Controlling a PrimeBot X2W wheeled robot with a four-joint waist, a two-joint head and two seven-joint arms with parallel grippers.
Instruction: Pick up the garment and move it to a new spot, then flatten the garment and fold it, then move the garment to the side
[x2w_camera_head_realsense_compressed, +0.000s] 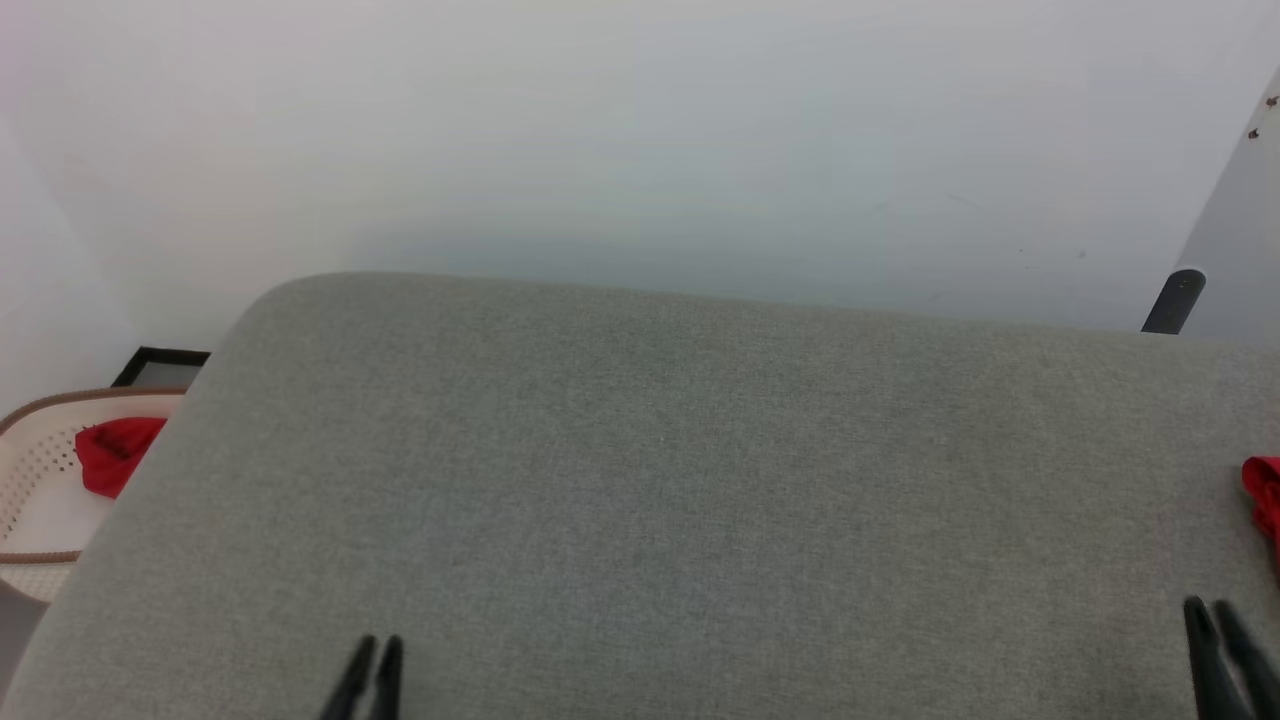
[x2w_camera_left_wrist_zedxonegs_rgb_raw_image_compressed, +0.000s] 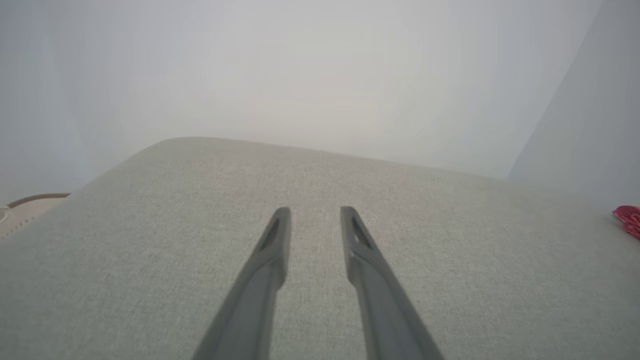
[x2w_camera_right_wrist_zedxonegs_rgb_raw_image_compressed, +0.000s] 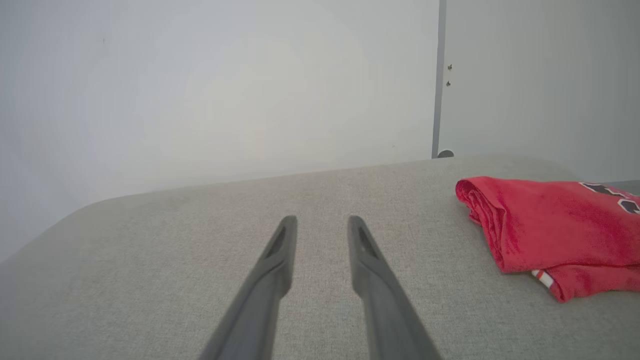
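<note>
Jaws of both grippers stand parted, nothing between them; left gripper (x2w_camera_left_wrist_zedxonegs_rgb_raw_image_compressed: 312, 212) and right gripper (x2w_camera_right_wrist_zedxonegs_rgb_raw_image_compressed: 322, 222) are held level well above bare grey upholstery (x2w_camera_right_wrist_zedxonegs_rgb_raw_image_compressed: 200, 240). The red jersey (x2w_camera_right_wrist_zedxonegs_rgb_raw_image_compressed: 550, 225) lies in a folded bundle off to the right of the right jaws, touching neither. Judgement: the fold looks done and the move-aside step complete or nearly so. The next move calls only for keeping clear of the bundle.

Grey woven cloth cushion (x2w_camera_head_realsense_compressed: 640, 450), matt and finely textured, red cloth garment (x2w_camera_right_wrist_zedxonegs_rgb_raw_image_compressed: 550, 225), soft, creased

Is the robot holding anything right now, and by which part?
Nothing. The left gripper and right gripper are both empty; the red jersey lies apart from them on the grey cushion.
</note>
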